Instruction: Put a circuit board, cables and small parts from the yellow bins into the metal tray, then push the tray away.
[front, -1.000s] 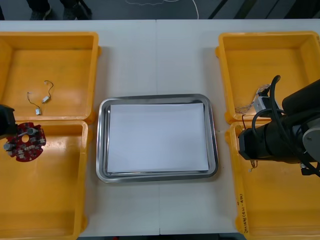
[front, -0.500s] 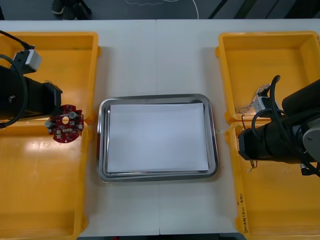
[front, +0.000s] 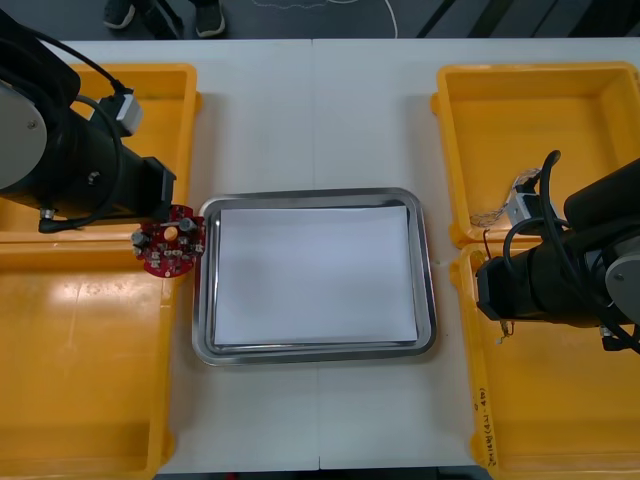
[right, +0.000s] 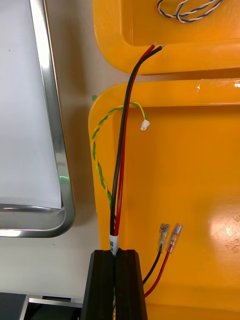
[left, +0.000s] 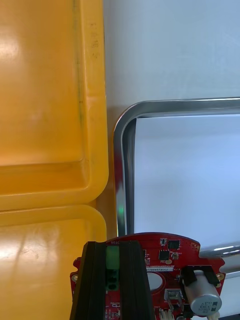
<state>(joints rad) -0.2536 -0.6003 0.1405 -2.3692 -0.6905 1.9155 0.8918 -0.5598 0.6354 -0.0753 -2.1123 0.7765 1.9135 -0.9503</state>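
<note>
Left gripper (left: 114, 249) pinching red circuit board (front: 172, 248) at left rim of metal tray (front: 204, 300); right gripper (right: 116, 255) clamped on black-red cable (right: 121, 150) over yellow bin (right: 190, 175)

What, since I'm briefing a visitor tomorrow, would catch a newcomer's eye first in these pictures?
The round red circuit board stands out, pinched in the left claw right beside the left rim of the metal tray, whose inside is white. Next comes the black and red cable running out from the shut right claw, over the inner rim of the near right yellow bin.
</note>
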